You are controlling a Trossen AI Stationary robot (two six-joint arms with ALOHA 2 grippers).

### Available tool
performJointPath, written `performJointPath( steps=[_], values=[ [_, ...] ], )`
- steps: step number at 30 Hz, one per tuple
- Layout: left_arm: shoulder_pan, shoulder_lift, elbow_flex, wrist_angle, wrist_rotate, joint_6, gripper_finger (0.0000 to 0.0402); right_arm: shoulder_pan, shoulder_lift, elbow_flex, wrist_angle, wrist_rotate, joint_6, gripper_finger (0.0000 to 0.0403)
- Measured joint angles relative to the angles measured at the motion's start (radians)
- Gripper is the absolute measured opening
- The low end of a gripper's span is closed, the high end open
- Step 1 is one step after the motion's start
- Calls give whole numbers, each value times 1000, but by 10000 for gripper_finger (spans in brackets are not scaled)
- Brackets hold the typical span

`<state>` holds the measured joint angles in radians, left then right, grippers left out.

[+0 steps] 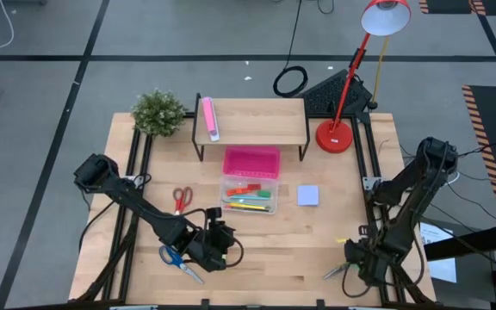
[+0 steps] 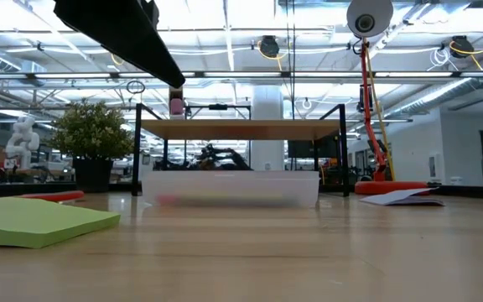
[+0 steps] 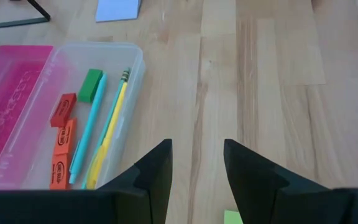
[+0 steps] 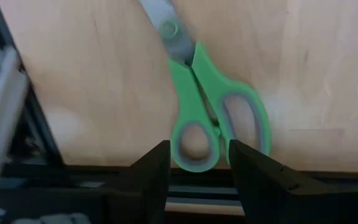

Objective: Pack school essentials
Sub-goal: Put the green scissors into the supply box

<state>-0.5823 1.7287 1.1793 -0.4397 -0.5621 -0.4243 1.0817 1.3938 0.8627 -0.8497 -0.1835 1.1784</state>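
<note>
Packing looks part done to me: the clear plastic box (image 1: 248, 195) at the table's middle holds red, orange and green erasers and thin pens, its pink lid (image 1: 251, 162) lying behind it. My right gripper (image 4: 193, 163) hangs at the table's front right corner, fingers parted and empty, above the green-handled scissors (image 4: 213, 118). Next it must drop and close on a handle loop. My left gripper (image 3: 196, 165), also parted and empty, waits near the front edge beside the blue-handled scissors (image 1: 176, 258). The lime-green note pad (image 2: 36, 221) seems to lie under it, though I cannot be sure
</note>
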Motion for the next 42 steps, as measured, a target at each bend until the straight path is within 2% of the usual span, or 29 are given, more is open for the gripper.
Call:
performJointPath(
  steps=[10,28,34,37,42],
  values=[
    [0,0,0,1,1,0,147,40,79,-1,8,52,-60,158],
    [0,0,0,3,3,-3,147,40,82,-81,67,21,-152,158],
    [0,0,0,3,3,0,147,39,77,-137,162,21,-177,156],
    [0,0,0,3,3,1,147,39,77,-153,171,23,-177,142],
    [0,0,0,-14,13,2,147,39,78,-156,167,40,-166,93]
  ],
)
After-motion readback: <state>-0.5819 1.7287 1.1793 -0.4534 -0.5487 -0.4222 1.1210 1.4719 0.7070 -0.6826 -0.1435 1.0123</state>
